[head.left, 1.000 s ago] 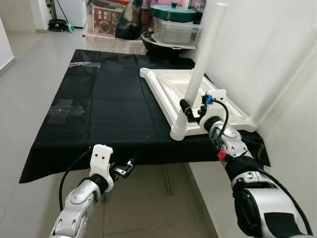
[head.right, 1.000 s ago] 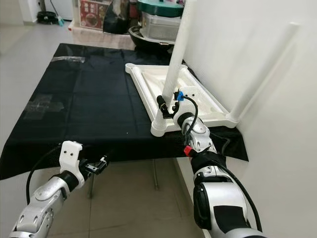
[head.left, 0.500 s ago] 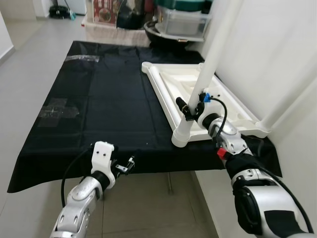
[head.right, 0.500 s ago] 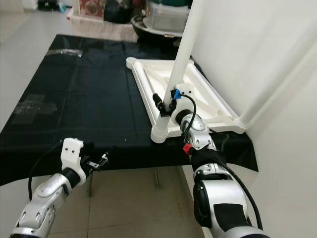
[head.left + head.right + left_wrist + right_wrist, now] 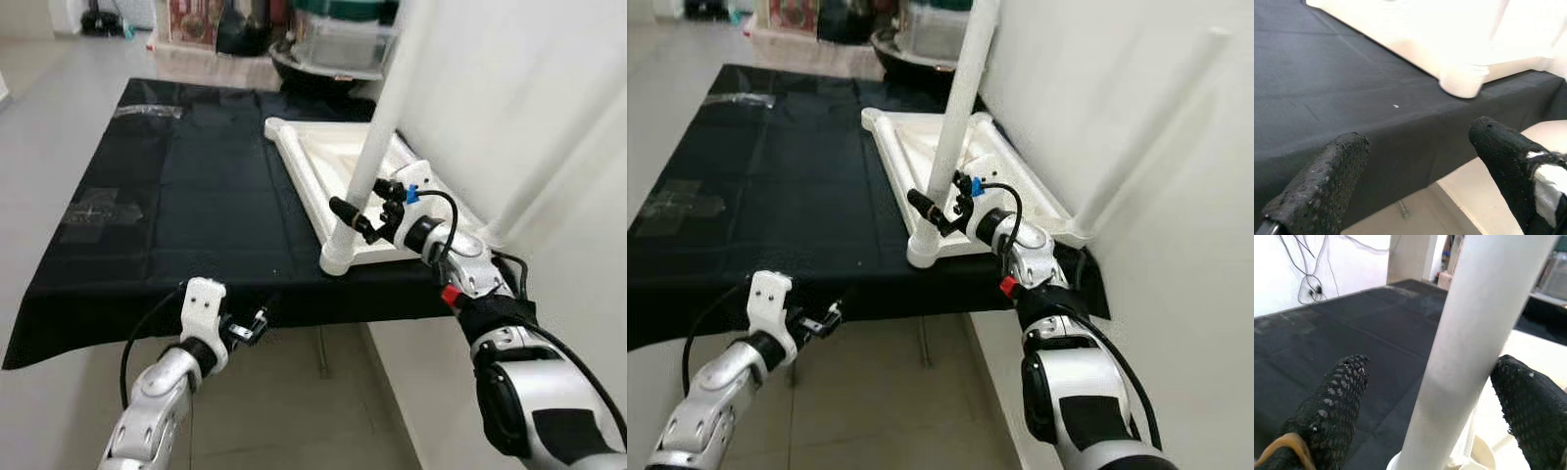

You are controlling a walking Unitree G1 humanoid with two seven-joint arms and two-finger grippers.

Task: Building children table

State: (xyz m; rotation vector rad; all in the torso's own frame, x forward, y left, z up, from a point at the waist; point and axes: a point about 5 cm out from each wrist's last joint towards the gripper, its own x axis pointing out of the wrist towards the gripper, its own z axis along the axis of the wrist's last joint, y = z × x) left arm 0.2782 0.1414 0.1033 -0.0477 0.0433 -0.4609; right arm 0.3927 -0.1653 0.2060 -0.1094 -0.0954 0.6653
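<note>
Right gripper (image 5: 364, 217) spreads wide around the white leg (image 5: 377, 147), which stands upright from the upturned tabletop (image 5: 338, 171)'s near-left corner, while left gripper (image 5: 250, 328) hangs open at the bench's near edge.

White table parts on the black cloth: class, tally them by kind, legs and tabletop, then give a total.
Legs: 2, the near leg and the far leg
Upturned tabletop: 1
Total: 3
</note>
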